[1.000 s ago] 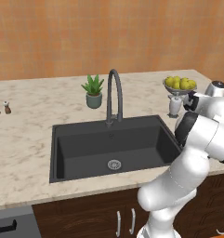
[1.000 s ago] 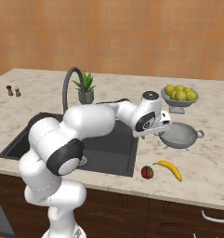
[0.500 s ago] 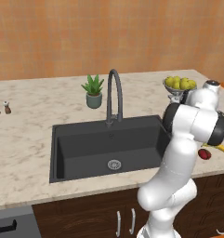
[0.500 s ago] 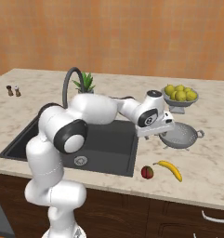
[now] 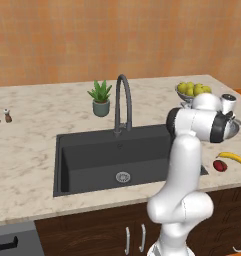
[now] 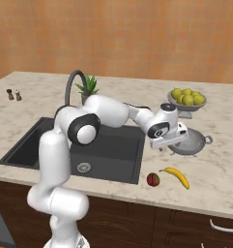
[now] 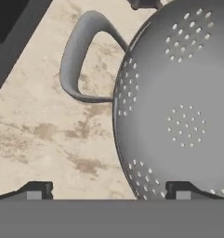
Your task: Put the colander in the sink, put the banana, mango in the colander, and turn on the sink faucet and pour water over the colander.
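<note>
The colander [image 7: 178, 107] is a silvery perforated bowl on the counter right of the sink [image 6: 113, 145]. In the hand view its near handle [image 7: 81, 56] loops out at upper left. My gripper [image 7: 108, 190] hangs open just above it. One fingertip [image 7: 36, 189] is over the counter and the other over the bowl's inside, so the rim lies between them. From the right base view the gripper [image 6: 167, 147] sits at the colander's [image 6: 194, 143] left edge. The banana [image 6: 177, 177] and the red mango [image 6: 153, 179] lie near the counter's front edge. The faucet [image 6: 72, 87] arches behind the sink.
A footed bowl of yellow-green fruits [image 6: 187, 99] stands just behind the colander. A potted plant [image 5: 100, 97] sits behind the faucet [image 5: 123, 100]. Two small shakers [image 5: 2, 116] stand far left. The sink's corner [image 7: 6, 28] lies close to the colander's handle.
The arm has swung right and stretched out, bringing the hand down to the colander's left rim. The jaws stay wide apart. The colander, banana and mango have not moved.
</note>
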